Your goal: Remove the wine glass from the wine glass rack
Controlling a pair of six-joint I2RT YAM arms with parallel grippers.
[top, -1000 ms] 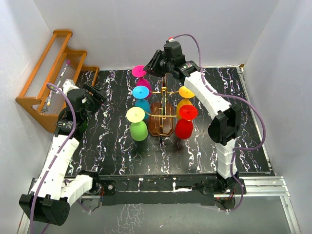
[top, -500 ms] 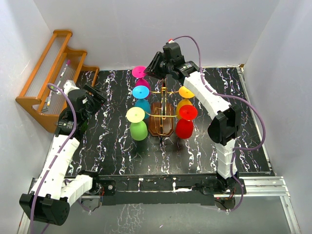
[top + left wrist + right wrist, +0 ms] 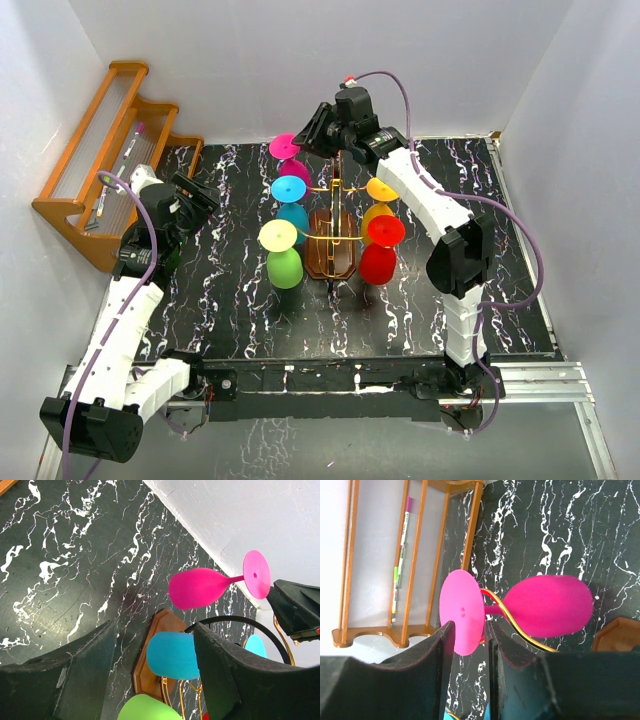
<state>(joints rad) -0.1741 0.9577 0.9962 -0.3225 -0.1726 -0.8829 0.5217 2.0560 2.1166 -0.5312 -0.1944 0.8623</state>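
At near left, our left gripper (image 3: 155,626) holds its 2 matte black fingers wide apart. Beyond, the gold-wire, octagonal wooden-based wine glass rack (image 3: 335,255) hangs the glossy magenta wine glass (image 3: 545,605). Our right gripper (image 3: 471,625), narrowly parted, straddles its flat round foot.

I can read no lettering, number or brand in any of my cameras' views. The pen (image 3: 401,545) lying on the slatted shelf (image 3: 471,525) at the far left shows coloured bands, but any print on it is too small for me to make out.
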